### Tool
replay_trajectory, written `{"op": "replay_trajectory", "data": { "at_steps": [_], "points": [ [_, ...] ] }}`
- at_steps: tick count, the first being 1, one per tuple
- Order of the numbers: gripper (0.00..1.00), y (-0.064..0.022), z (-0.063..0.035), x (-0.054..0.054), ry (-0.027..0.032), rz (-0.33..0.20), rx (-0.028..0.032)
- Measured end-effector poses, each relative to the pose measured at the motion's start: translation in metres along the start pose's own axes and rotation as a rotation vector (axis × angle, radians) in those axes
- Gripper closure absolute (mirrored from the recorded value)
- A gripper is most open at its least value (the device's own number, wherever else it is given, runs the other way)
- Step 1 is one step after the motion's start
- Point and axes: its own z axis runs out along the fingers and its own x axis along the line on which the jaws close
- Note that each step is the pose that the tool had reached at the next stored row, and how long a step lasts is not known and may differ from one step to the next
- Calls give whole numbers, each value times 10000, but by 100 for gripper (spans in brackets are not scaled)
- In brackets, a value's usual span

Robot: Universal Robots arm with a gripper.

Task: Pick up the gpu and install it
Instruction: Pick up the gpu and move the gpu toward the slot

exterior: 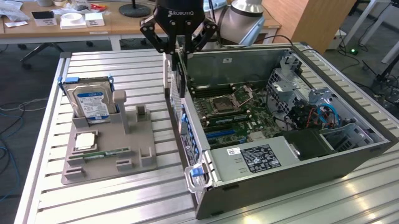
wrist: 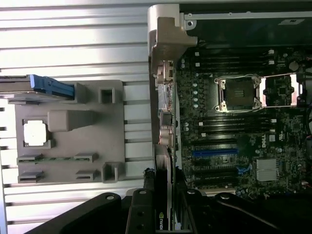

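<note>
I am the gripper, and my two fingers are pinched on the gpu, one pressed against each flat face, so the card hangs upright below me. I hang above the open computer case, right over the wall on the exterior view's left side.

The gpu is in the air, thin edge toward the exterior camera. Its lower part is still above the case's rim, over that same wall (whether it brushes the wall I cannot tell). In the wrist view the card sticks out from between my dark fingers, with a small green-and-white logo on the part nearest me.

Inside the case, the motherboard lies flat on the floor, its processor socket open and a blue slot near the middle. The gpu is higher than the board, at the wall end of the slots and is not seated in any of them.

Outside the case, beside the wall I hover over, a grey holder sits on the slatted table. It carries a hard drive standing upright, a memory stick lying flat, and a square processor chip.
</note>
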Motion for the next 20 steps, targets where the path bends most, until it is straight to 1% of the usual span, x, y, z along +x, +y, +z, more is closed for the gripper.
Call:
{"op": "replay_trajectory", "data": {
  "at_steps": [13,20],
  "points": [
    [74,25,11,-361,1,1,-15],
    [74,37,16,-521,1,0,-18]
  ]
}}
